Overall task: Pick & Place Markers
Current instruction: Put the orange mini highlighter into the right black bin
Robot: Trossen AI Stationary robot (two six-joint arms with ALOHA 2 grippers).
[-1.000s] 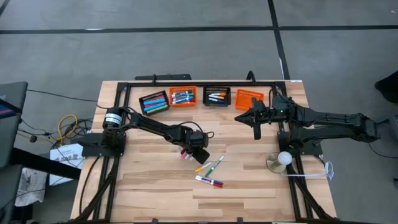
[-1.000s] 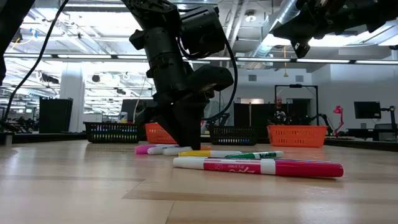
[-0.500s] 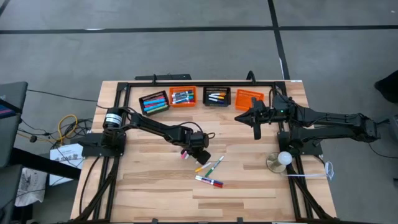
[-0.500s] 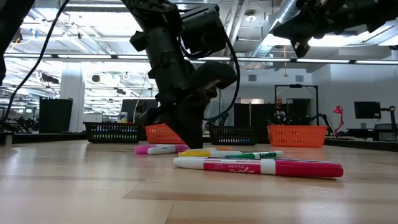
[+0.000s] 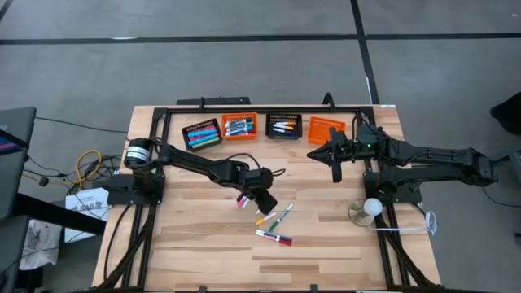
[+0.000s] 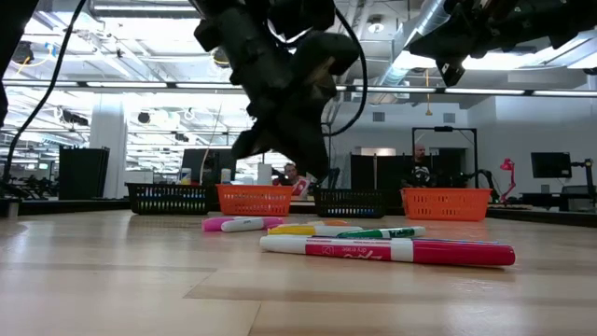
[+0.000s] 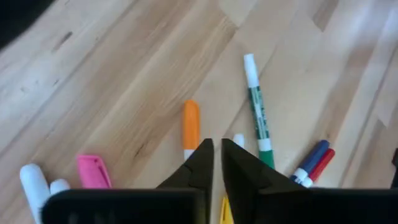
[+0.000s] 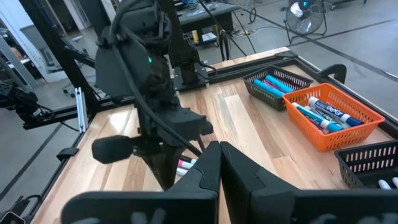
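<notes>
1. The left tool (image 5: 266, 201) hangs over the middle of the pale wooden desk (image 5: 326, 244), lifted a bit. Its two dark fingers (image 7: 202, 163) sit almost shut, w/ only a thin gap. I see nothing held btwn them.
2. The loose markers lie just under and in front of it: an orange-capped marker (image 7: 190, 124), a green-and-white marker (image 7: 257, 109), a pink-capped marker (image 7: 94, 172), and a blue and red pair (image 7: 313, 163).
3. Key bit: the orange-capped marker is right ahead of the fingertips. Its long side runs the same way the tool points, so the fingers can close across its thin sides.
4. The left arm is much nearer to the pile. The right tool (image 5: 335, 169) waits shut, well apart, near the small orange mesh basket (image 5: 326, 129) at the back of the desk.
5. More markers are already in three other baskets at the back.
</notes>
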